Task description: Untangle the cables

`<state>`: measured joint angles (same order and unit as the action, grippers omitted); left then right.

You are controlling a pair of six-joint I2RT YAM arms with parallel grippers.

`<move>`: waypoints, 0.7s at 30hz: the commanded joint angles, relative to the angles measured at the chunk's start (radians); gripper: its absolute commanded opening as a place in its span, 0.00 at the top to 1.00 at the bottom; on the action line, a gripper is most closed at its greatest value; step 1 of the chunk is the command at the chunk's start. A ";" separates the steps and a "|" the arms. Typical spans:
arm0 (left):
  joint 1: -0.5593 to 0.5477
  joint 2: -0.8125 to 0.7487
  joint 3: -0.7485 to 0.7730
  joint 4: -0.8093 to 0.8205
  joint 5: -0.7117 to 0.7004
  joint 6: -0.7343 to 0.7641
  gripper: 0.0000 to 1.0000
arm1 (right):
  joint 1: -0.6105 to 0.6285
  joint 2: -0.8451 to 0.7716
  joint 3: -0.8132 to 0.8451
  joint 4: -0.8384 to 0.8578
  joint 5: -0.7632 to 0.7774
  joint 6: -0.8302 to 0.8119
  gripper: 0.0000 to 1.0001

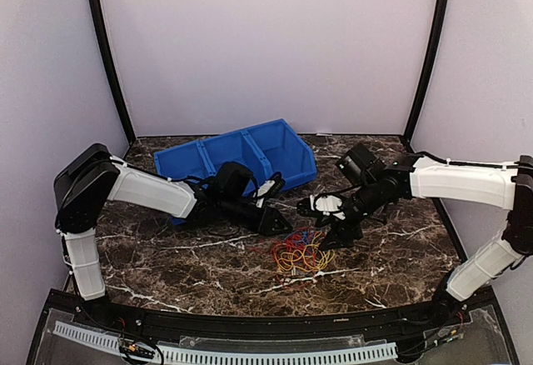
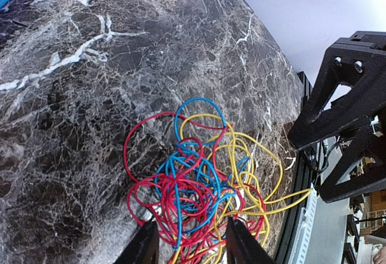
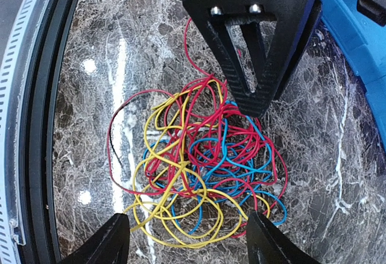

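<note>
The cables [image 1: 301, 252] are a tangled bundle of red, yellow and blue wire loops on the marble table, between the two arms. My left gripper [image 1: 277, 225] is open just left of the bundle. In the left wrist view its fingers [image 2: 145, 245] straddle the near edge of the cables [image 2: 199, 185]. My right gripper [image 1: 335, 233] is open just right of the bundle. In the right wrist view it [image 3: 190, 243] hangs over the cables [image 3: 199, 161] with both jaws spread narrower than the bundle. Neither gripper holds anything.
A blue bin [image 1: 241, 155] with three compartments stands behind the left arm; its edge shows in the right wrist view [image 3: 356, 41]. The left gripper's black finger [image 3: 253, 47] reaches over the bundle's far side. The table's black front rim [image 3: 36, 125] runs close by.
</note>
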<state>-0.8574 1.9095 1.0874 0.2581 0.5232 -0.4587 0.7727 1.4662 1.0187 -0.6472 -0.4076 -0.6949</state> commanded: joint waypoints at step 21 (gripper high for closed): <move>-0.004 0.115 0.157 -0.162 0.087 0.069 0.78 | 0.020 0.016 -0.025 0.044 -0.027 0.012 0.35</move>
<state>-0.8574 2.0182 1.2125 0.1322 0.5743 -0.4088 0.7830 1.4681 0.9928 -0.6239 -0.4263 -0.6937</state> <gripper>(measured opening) 0.244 0.658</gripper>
